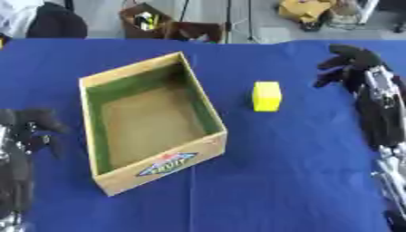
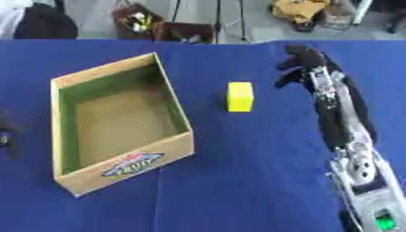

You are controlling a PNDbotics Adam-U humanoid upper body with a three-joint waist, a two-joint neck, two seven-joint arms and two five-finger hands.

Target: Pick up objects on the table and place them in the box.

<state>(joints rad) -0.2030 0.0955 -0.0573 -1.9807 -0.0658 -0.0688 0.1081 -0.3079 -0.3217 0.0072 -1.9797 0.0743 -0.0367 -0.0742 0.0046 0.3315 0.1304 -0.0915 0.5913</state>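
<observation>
A blue cloth covered the table (image 1: 285, 181), and near its middle sat an open box (image 1: 151, 174), light wood on the outside with green along the inner walls and a plain brown floor. It stood turned askew, its near corner pointing toward about seven o'clock, with a diamond-shaped fruit label (image 1: 168, 164) on the near wall. Nothing lay inside it.

At roughly three o'clock from the box, a little apart from its right wall, a small yellow block (image 1: 267, 96) rested on the cloth. It touched neither the box nor either hand.

The right hand (image 2: 301, 63) reached in from the right side, its black and silver forearm running back toward the five o'clock corner. The hand hung at about two o'clock from the block, near it but clearly apart, with its dark fingers bent downward and holding nothing; whether it touched the cloth I could not tell.

The left hand (image 1: 36, 124) showed low at the nine o'clock edge, well apart from the block and just beside the box's left wall without touching it. Its fingers looked curled and empty, though they were too dark to read closely.

Beyond the far edge of the table, at twelve o'clock, some brown cartons (image 1: 151, 20) sat on a pale floor.
</observation>
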